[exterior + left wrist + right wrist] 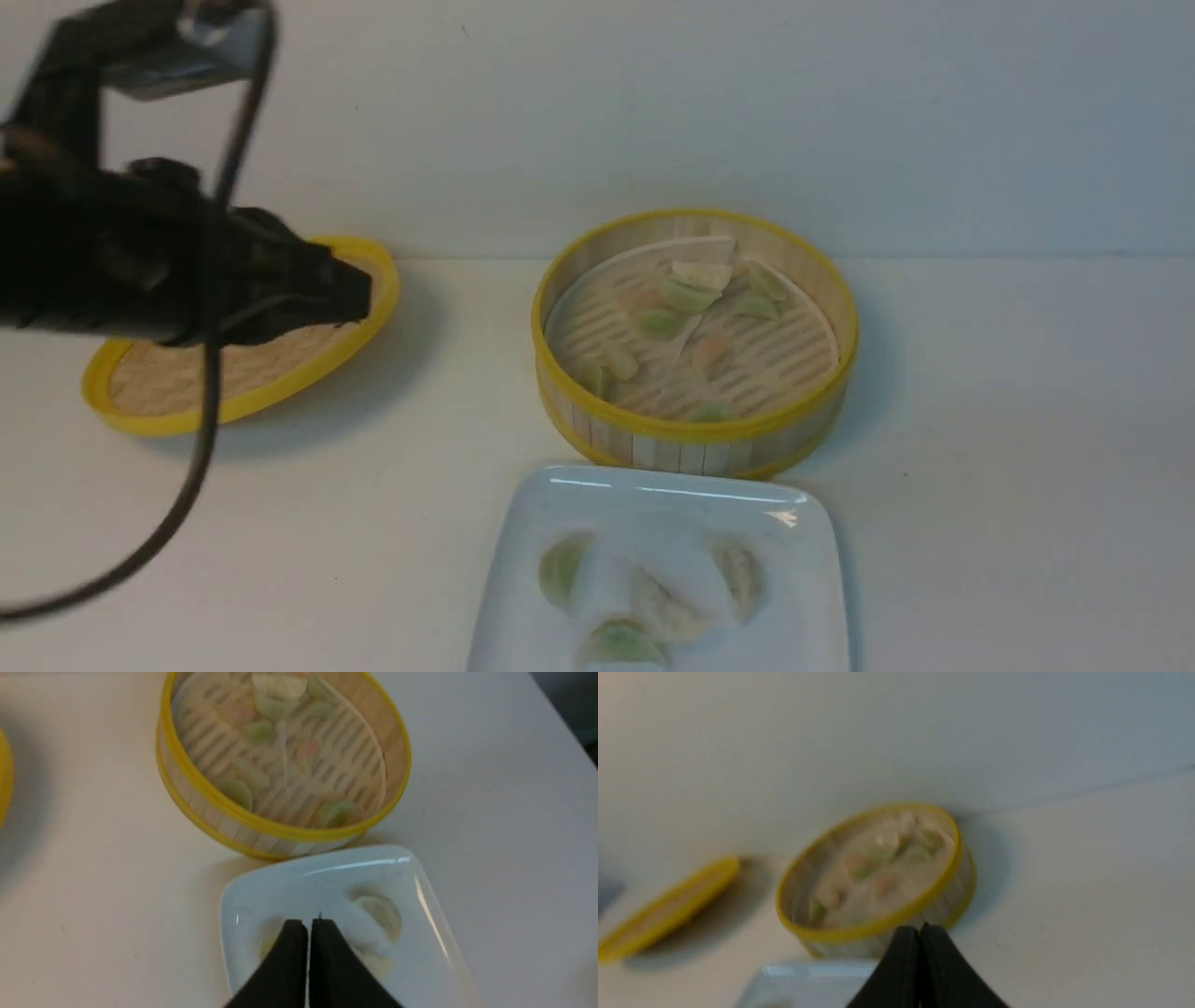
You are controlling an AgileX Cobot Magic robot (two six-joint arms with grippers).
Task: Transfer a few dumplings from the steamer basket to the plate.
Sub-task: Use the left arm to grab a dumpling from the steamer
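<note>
I see the left pincer [355, 291] closed tight with nothing in it. It is raised at the left of the front view, in front of the woven lid [233, 397], and is well apart from both the steamer basket [695, 434] and the plate [653, 487]. In its own wrist view its tips [308, 926] line up over the far part of the plate. The right pincer [920, 931] is also shut and empty. I only have it in its wrist view, where the basket sits just beyond its tips and a corner of the plate shows beside them. The basket stands mid-tabletop [1008, 448] with the plate just in front of it, nearly touching its wall. Several dumplings [686, 297], green, pinkish and pale, lie scattered on the basket's liner. Four more rest on the plate, two green and two off-white, none near either pincer.
</note>
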